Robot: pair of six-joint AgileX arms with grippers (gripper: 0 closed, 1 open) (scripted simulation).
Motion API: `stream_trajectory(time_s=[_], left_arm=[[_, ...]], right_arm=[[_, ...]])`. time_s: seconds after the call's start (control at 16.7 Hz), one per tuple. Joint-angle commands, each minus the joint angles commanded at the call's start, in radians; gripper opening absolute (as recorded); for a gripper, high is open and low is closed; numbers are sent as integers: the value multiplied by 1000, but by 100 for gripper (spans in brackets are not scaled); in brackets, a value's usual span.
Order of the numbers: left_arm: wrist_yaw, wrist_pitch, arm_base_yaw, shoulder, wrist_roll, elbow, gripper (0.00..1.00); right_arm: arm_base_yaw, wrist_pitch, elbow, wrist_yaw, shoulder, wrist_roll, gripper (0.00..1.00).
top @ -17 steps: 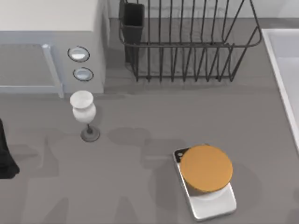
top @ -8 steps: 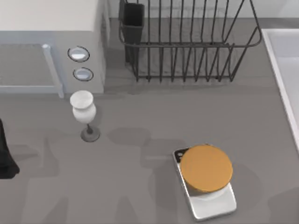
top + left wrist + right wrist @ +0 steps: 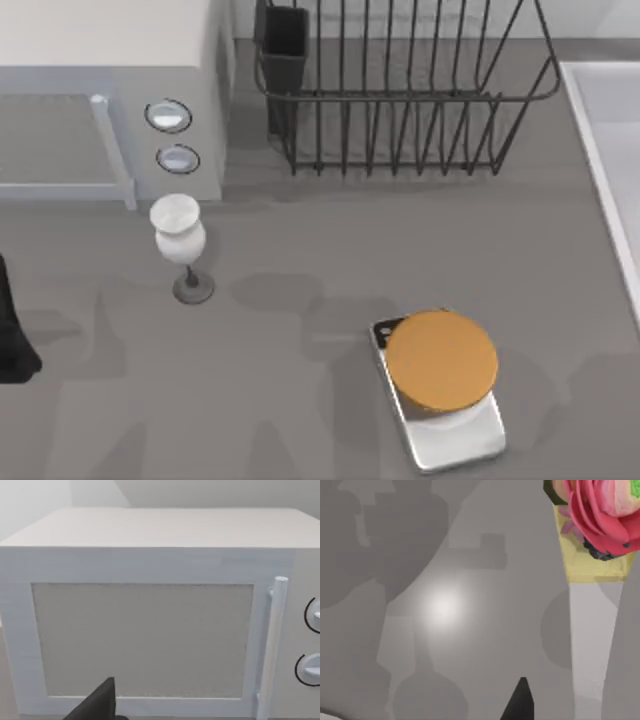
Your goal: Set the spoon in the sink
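Note:
The spoon is out of view. The sink (image 3: 594,150) is the pale basin with a raised light rim along the right edge of the table in the top view. My left arm (image 3: 10,335) is a dark shape at the table's far left edge. A dark tip of my left gripper (image 3: 97,705) points at the white appliance's door (image 3: 142,640). In the right wrist view, a dark tip of my right gripper (image 3: 520,702) hangs above bare grey table.
A white appliance (image 3: 105,90) with two round knobs stands at the back left, with a dark wire dish rack (image 3: 400,95) beside it. A white goblet (image 3: 180,240) stands mid-left. An orange disc (image 3: 441,360) lies on a silver scale. A pink flower in a yellow holder (image 3: 600,525) appears in the right wrist view.
The soft shadow on the table at the lower right of the top view has spread towards the left. Objects and the left arm have not moved.

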Motion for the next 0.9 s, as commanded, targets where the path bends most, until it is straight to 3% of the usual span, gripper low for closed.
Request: stream_trajectory(time_s=[0.9], left_arm=[[0,0,0,0,0,0,100]], right_arm=[[272,-429,1494,9,1018,282,0]])
